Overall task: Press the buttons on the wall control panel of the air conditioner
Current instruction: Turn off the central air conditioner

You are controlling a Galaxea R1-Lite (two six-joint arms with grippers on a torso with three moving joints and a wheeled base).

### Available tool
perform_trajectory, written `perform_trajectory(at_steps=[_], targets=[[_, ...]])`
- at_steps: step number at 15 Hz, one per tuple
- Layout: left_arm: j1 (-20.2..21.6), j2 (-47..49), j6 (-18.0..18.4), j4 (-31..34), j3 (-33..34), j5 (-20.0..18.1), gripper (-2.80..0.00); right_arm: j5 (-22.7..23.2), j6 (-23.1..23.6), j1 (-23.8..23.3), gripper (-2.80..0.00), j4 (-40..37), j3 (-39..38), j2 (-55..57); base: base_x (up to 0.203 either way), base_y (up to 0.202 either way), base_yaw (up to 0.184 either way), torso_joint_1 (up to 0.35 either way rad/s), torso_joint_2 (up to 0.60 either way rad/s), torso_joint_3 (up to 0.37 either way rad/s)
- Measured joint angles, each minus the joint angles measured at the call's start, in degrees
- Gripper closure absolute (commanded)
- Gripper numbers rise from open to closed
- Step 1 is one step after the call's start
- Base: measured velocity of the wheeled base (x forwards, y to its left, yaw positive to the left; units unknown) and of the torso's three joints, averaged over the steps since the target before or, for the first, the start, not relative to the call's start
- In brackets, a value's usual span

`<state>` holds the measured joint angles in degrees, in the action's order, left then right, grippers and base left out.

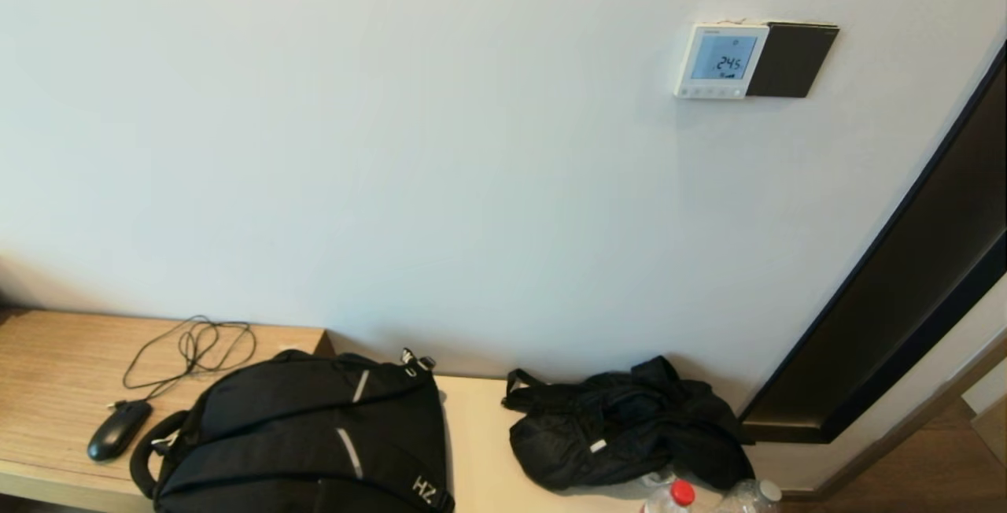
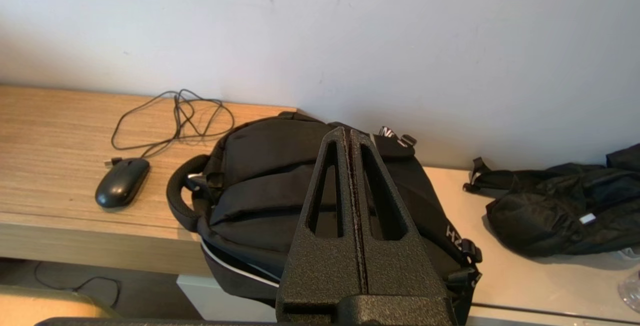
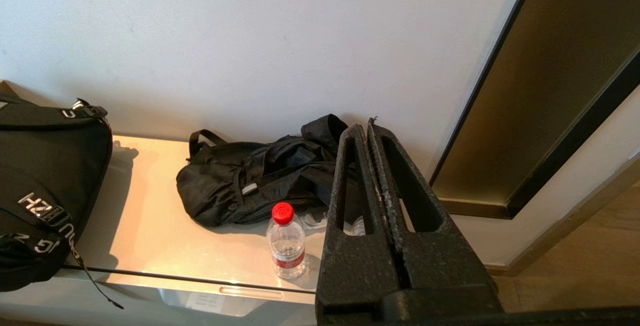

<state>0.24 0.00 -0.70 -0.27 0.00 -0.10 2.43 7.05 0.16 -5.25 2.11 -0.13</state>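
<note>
The air conditioner's wall control panel (image 1: 720, 60) is a small white square on the wall at the upper right of the head view, its pale blue screen reading 24.5. The buttons (image 1: 710, 91) are a row of tiny pale dots along its bottom edge. Neither arm shows in the head view. My left gripper (image 2: 348, 133) is shut and empty, low over a black backpack (image 2: 280, 191). My right gripper (image 3: 363, 127) is shut and empty, low over the pale counter (image 3: 145, 236), far below the panel. The panel shows in neither wrist view.
A dark square plate (image 1: 791, 59) adjoins the panel's right side. A dark door frame (image 1: 905, 277) slants down the right. On the counter lie the backpack (image 1: 307, 434), a crumpled black bag (image 1: 621, 426), and a red-capped bottle (image 3: 286, 241); a mouse with cable lies on the wooden desk at the left.
</note>
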Motion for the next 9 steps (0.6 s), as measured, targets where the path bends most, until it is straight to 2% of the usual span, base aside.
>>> perform_trajectory(at_steps=[9], targets=[[0.0,0.0,0.0,0.0,0.0,0.0,0.00,0.0,0.0,0.0,0.00,0.0,0.0,0.0,0.000,0.000,0.000,0.000,0.00,0.000]])
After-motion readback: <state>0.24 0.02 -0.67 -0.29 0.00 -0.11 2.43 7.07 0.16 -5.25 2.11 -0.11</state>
